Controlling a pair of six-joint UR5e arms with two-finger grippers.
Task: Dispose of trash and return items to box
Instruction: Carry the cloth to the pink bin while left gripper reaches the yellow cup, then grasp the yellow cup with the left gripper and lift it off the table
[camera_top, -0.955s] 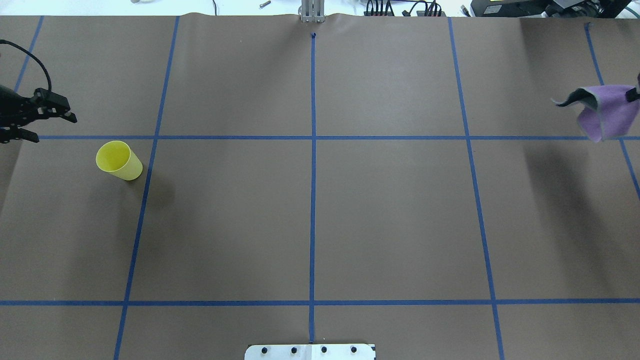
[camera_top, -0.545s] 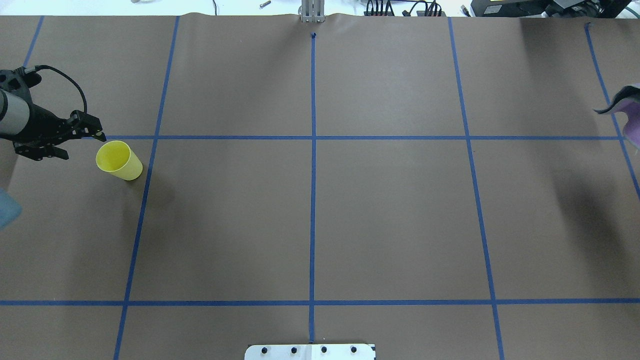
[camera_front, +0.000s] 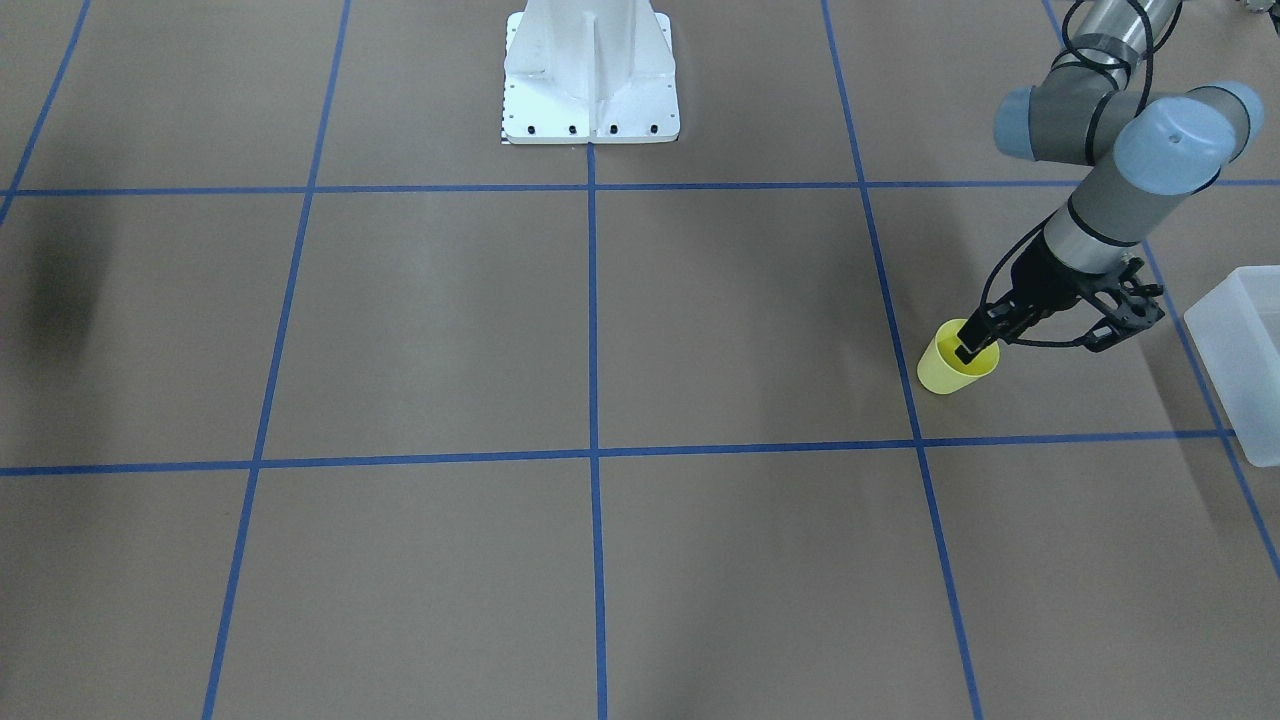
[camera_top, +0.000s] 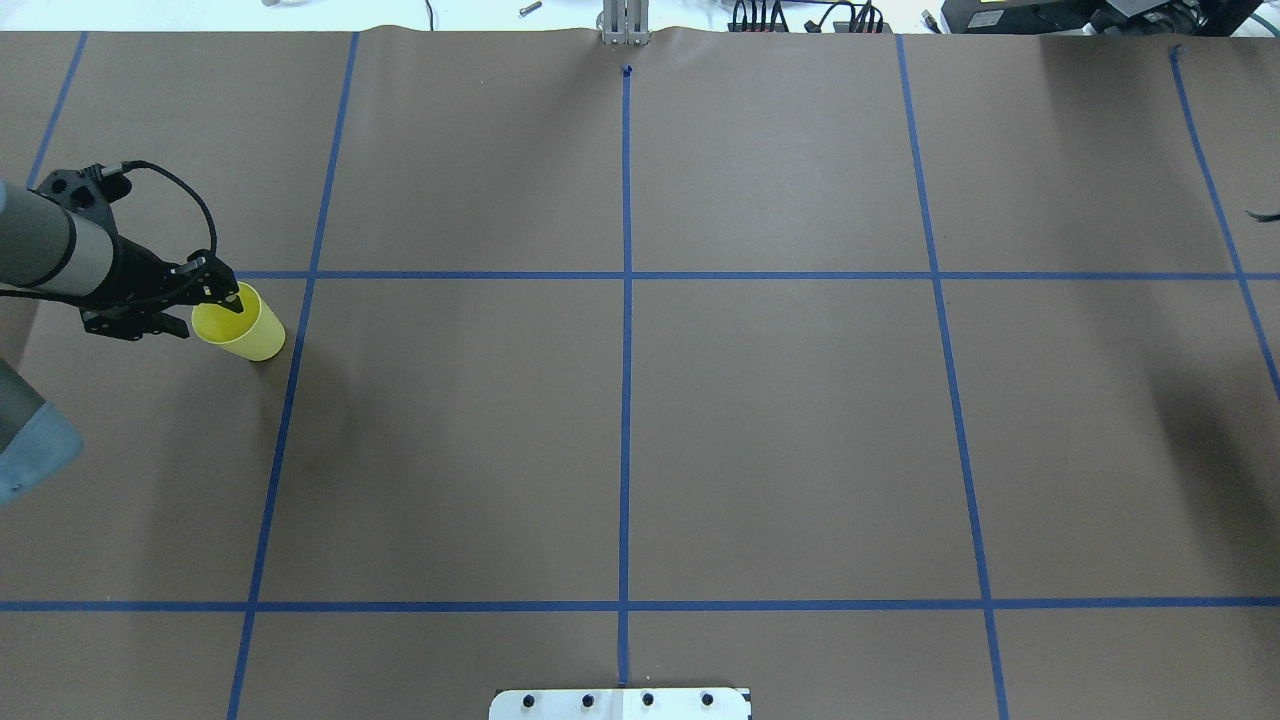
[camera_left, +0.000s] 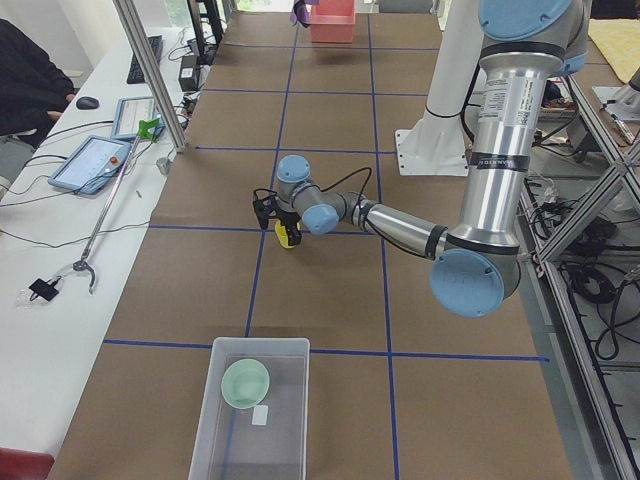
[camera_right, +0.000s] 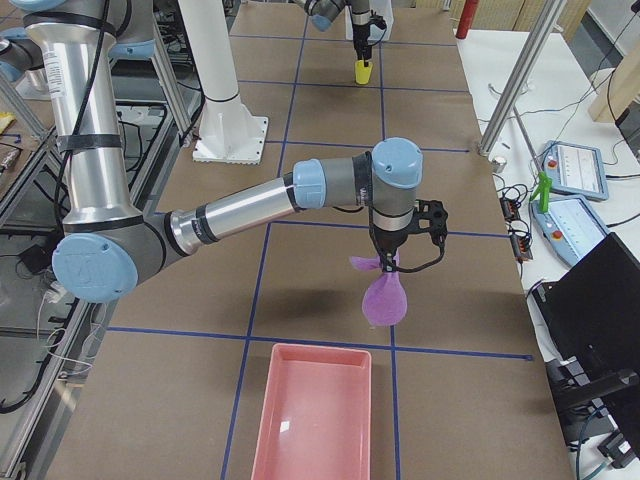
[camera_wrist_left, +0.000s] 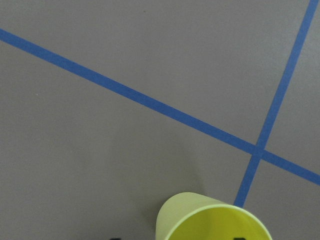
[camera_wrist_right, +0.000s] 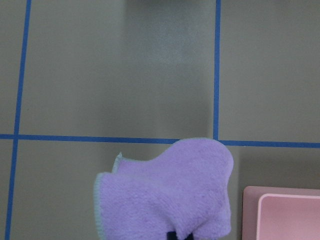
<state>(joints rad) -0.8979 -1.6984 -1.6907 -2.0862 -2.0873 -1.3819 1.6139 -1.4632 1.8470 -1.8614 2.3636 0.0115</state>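
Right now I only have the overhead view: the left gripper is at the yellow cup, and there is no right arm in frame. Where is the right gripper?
Observer: It is past your right edge. The right gripper holds a purple cloth in the air, near a pink tray but not over it.
Operator: And the box?
Observer: That is beyond your left edge. The translucent box has the green bowl already inside.
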